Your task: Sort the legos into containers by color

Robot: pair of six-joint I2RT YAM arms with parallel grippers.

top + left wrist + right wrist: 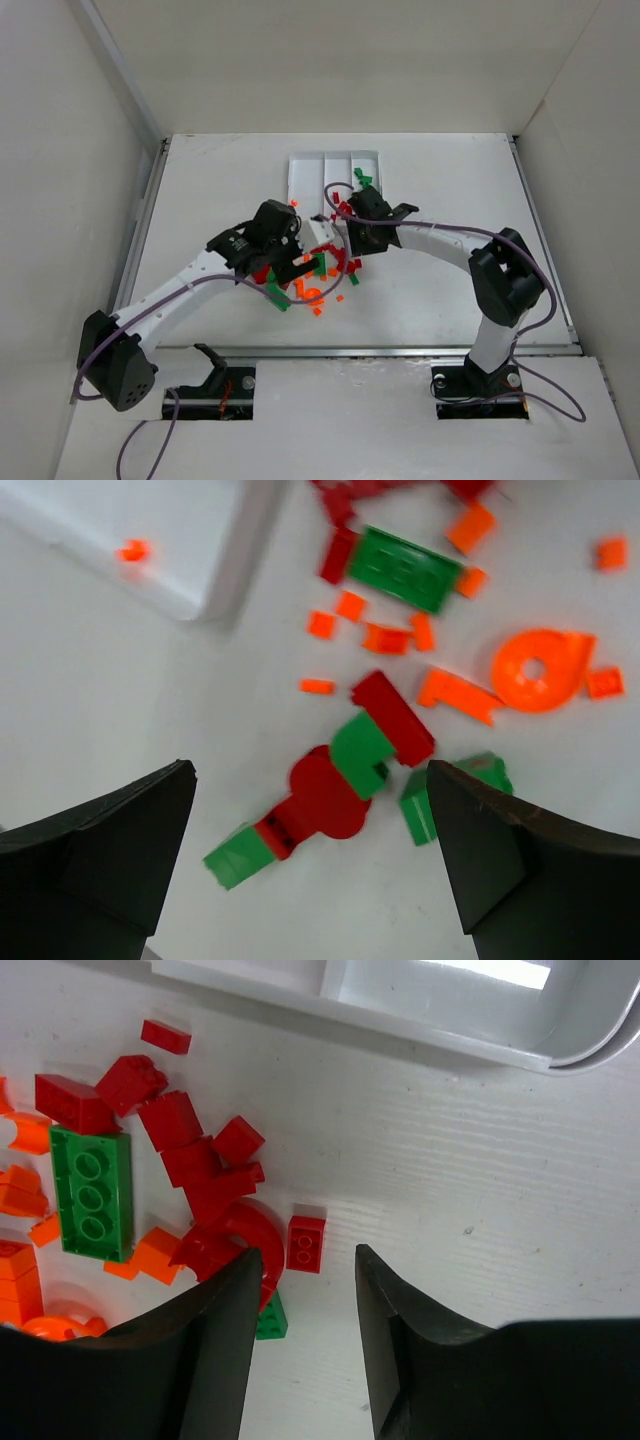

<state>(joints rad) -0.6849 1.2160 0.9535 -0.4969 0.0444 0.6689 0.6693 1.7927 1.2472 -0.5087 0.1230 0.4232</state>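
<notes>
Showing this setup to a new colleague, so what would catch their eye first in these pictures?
The bright heap of red, green and orange legos at the table's middle, on the near side of the white tray. Over it the left gripper hangs wide open above a red-and-green cluster, and the right gripper stands with a small red brick at the gap between its parted fingertips.

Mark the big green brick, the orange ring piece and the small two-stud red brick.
big green brick (92, 1193): right wrist view, its middle stud.
orange ring piece (565, 660): left wrist view, the ring's flat rim.
small two-stud red brick (306, 1243): right wrist view, centre of its top.
</notes>
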